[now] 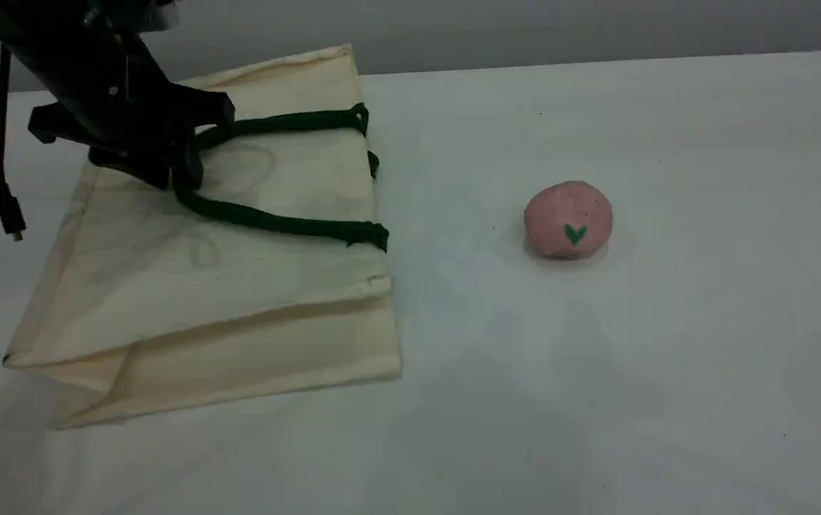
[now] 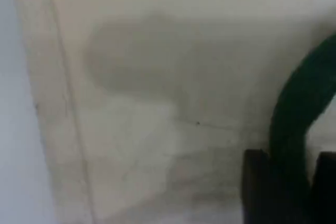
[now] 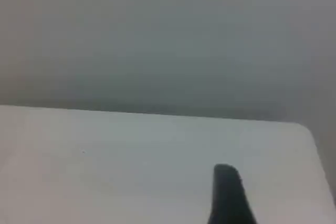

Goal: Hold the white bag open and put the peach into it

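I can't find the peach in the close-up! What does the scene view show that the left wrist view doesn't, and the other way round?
Only the scene view shows the peach, on the table well right of the bag, and the bag's whole shape lying on its side. Only the left wrist view shows, up close, the handle running between the left gripper's fingertips. Both show the bag's cream cloth, the green handle and the left gripper.
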Controlling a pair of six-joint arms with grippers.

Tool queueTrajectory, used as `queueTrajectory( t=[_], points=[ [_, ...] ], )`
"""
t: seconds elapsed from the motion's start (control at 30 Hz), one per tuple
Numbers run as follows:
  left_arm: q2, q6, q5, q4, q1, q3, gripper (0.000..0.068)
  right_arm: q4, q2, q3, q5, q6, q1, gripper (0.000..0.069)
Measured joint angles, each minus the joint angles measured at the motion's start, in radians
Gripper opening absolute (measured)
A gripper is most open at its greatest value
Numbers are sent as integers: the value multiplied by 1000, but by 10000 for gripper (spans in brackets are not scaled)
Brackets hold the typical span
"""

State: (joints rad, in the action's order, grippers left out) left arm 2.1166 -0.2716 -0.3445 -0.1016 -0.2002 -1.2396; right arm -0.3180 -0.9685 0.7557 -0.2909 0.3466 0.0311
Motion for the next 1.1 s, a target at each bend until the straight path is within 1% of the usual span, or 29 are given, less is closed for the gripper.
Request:
queueTrajectory(
  t=[0.07,0.13,0.3,0.47,0.63,0.77,0.93,1.03,1.1],
  points=[
    [7,0,2,0,0,0,133,0,0,0,0,0,0,386],
    [16,0,8,0,0,0,97,0,0,0,0,0,0,386],
    [21,13,5,-2,0,0,94,0,0,0,0,0,0,386],
    [11,90,-27,-2,-1,-1,94,0,0,0,0,0,0,386],
    [-8,155,-89,-2,-1,-23,94,0,0,0,1,-2,0,386],
    [-8,214,-195,-2,-2,-97,94,0,0,0,2,-2,0,386],
    [-8,313,-375,2,-2,-226,94,0,0,0,2,-1,0,386],
    [-8,385,-495,37,-2,-323,94,0,0,0,3,-1,0,386],
    [-8,441,-571,91,-2,-391,94,0,0,0,3,-1,0,386]
  ],
)
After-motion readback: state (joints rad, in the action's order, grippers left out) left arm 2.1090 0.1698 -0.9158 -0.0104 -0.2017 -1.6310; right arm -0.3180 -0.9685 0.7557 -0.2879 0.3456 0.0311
